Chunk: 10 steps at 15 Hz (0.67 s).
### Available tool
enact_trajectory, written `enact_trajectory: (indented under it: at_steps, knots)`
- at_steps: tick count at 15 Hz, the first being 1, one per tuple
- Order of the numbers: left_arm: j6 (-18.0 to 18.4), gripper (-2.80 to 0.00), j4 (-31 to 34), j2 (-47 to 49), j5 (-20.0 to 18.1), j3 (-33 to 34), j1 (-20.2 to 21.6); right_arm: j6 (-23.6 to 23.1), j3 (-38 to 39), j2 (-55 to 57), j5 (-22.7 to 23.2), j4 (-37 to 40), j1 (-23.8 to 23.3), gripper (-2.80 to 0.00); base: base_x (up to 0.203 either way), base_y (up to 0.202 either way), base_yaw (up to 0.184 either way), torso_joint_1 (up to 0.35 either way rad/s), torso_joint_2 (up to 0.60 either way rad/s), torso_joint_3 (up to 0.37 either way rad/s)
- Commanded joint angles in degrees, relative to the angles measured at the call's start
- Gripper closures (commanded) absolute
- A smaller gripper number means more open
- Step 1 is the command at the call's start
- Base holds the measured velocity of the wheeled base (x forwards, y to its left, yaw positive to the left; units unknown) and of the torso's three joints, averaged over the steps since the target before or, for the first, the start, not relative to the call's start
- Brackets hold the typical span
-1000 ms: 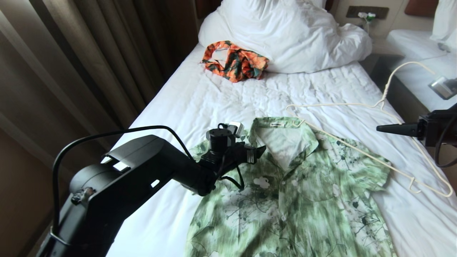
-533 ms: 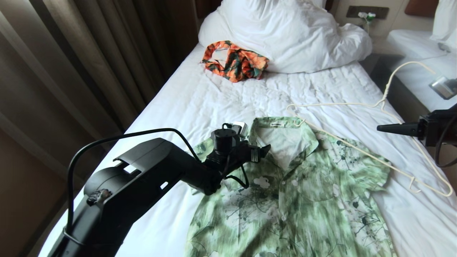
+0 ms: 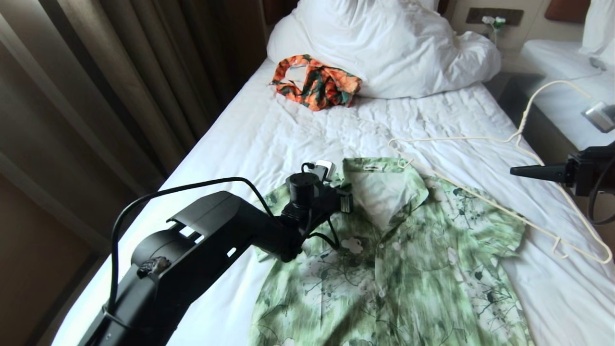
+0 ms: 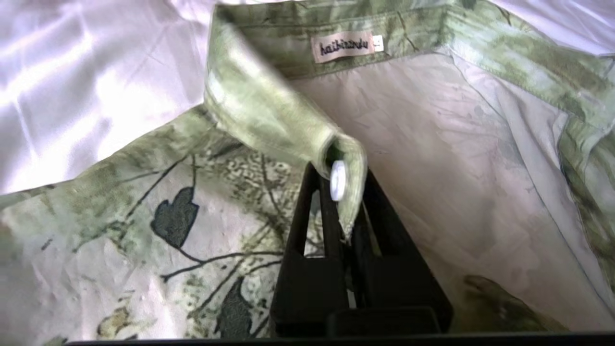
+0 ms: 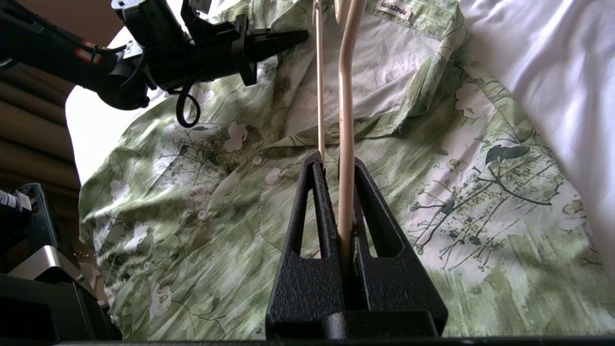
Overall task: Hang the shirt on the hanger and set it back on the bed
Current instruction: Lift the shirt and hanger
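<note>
Head view: the shirt (image 3: pixel 399 254) lies flat, front up, on the bed (image 3: pixel 250 139). My left gripper (image 3: pixel 347 202) sits at the collar's left edge. My right gripper (image 3: pixel 516 169) hovers over the bed's right side, holding the hanger (image 3: pixel 485 202) slanted above the shirt's right shoulder.

Left wrist view: fingers (image 4: pixel 307 230) pinched shut on the collar point by its button, likely to lift the neck open.

Right wrist view: jaws clamped on the hanger's wire (image 5: pixel 345 144), one end aimed toward the collar opening.
</note>
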Motion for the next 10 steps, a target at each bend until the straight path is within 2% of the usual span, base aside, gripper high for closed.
enact_trajectory:
  at_steps: [1,4,10]
  knots:
    - [0.0,0.0,-0.3,0.6,1.0,-0.1,0.0,-0.2,0.0,0.0,0.4,0.0,-0.2,0.0,0.0,0.0,0.0,0.0,0.0,0.0]
    - [0.0,0.0,0.6,-2.0,2.5,2.1,0.3,-0.2,0.7,0.2,0.4,0.0,0.2,0.0,0.0,0.0,0.0,0.0,0.0,0.0]
    - [-0.5,0.0,4.1,-16.3,2.4,14.0,-1.2,-0.1,2.1,0.2,-0.1,0.0,4.2,0.0,0.0,0.0,0.0,0.0,0.0,0.0]
